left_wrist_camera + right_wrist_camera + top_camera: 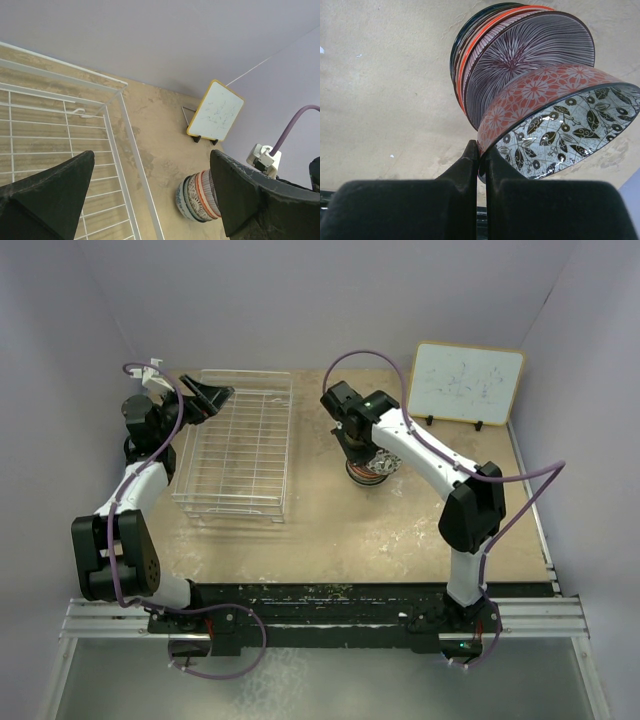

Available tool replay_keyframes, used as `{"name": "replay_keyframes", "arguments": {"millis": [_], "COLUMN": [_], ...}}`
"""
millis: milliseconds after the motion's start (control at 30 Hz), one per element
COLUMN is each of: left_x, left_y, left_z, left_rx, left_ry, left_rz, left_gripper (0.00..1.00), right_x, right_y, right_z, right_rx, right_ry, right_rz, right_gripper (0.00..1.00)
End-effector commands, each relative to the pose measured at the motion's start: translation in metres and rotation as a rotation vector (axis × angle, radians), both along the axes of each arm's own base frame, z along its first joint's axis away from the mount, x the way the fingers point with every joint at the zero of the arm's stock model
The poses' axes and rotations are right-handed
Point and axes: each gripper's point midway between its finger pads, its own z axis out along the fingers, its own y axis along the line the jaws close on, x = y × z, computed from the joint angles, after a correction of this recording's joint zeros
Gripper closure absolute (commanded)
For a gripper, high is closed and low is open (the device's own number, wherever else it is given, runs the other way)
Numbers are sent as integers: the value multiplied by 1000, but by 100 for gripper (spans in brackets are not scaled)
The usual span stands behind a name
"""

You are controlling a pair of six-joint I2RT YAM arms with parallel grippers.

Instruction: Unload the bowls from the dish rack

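Note:
The wire dish rack (pixel 238 443) stands left of centre with no bowls in it; its grid also shows in the left wrist view (pixel 60 130). A stack of bowls (pixel 372 466) stands on the table right of the rack, also in the left wrist view (pixel 197 196). My right gripper (pixel 481 152) is shut on the rim of a pink bowl (pixel 540 95) with a leaf-patterned inside, held tilted over the stack, whose top bowl is purple (pixel 520 55). My left gripper (pixel 208 397) is open and empty over the rack's far left corner.
A white framed board (pixel 467 383) leans at the far right, also in the left wrist view (pixel 216 112). Purple walls close in the table on the far, left and right sides. Bare tabletop lies between rack and stack.

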Motion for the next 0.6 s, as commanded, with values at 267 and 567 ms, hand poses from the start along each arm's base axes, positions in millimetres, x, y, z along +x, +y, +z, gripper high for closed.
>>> {"name": "replay_keyframes", "arguments": {"millis": [267,567], "left_x": [1,2], "left_y": [1,1], "left_z": [20,20], "left_rx": [0,1], "left_ry": [-80,-82], "left_rz": [-20,-23], "left_gripper": [1,1], "right_x": [17,26], "right_y": [12,18], "right_z": [-2,-11], "right_rx": [35,20], "right_ry": [-69,-65], "right_rz": [21,33], "right_gripper": [100,95]}}
